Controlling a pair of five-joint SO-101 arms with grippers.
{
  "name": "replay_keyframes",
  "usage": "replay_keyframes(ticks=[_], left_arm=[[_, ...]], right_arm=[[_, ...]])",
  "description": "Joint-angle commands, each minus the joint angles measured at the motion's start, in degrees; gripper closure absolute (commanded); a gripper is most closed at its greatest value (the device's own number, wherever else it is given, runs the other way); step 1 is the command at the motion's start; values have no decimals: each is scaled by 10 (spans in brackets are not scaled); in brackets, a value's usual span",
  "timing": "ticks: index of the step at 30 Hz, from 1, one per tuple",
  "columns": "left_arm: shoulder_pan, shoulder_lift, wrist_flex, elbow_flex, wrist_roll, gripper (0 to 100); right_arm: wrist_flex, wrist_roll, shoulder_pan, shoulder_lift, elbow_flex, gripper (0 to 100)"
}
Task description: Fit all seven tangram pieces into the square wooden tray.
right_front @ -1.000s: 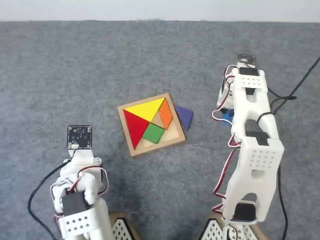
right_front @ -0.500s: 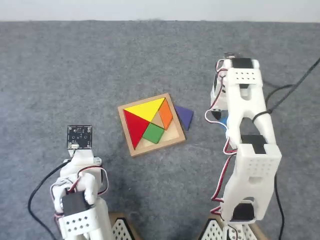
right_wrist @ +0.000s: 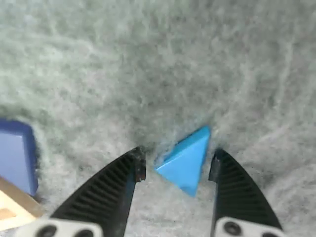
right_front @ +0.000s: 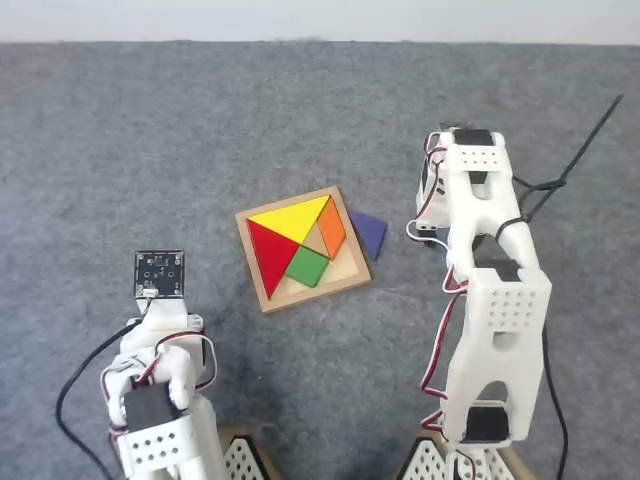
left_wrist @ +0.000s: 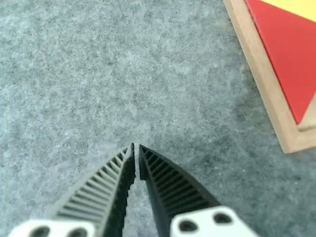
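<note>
Near the middle of the grey tabletop (right_front: 150,130), a square wooden tray (right_front: 256,263), turned somewhat askew. Inside it, flat and packed edge to edge: a yellow triangle (right_front: 288,218), a red triangle (right_front: 265,255), an orange parallelogram (right_front: 332,228) and a green square (right_front: 307,266). Bare wood along the tray's lower right side. Pale patch between orange and green: piece or tray floor, cannot tell.

Just beside the tray's right edge and outside it, a purple piece (right_front: 370,234), flat on the tabletop.

To the right of that, the right arm (right_front: 500,310), stretched out over the tabletop. At its end the right gripper (right_wrist: 177,163), pointing down, fingers (right_wrist: 123,182) spread wide on either side of a small blue triangle (right_wrist: 185,160). Touching it or just apart, cannot tell. The blue triangle on the tabletop itself, near the purple piece and clear of the tray.

At the near left, the left arm (right_front: 160,400), folded back, apart from the tray. Its left gripper (left_wrist: 137,148) low over bare tabletop, fingers pressed together at the tips with nothing between. Close by in the left wrist view, the tray's rim and the red triangle.
</note>
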Motion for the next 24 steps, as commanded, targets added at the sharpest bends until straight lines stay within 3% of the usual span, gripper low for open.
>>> replay_keyframes(ticks=[1,7,24], left_arm=[[-2,-11,3,-5,-5,985],[-2,-11,3,-5,-5,985],[-2,-11,3,-5,-5,985]], right_arm=[[10,6,11,2,-21,796],[10,8,12,1,-23,932],[132,4,-25,-249,-57,940]])
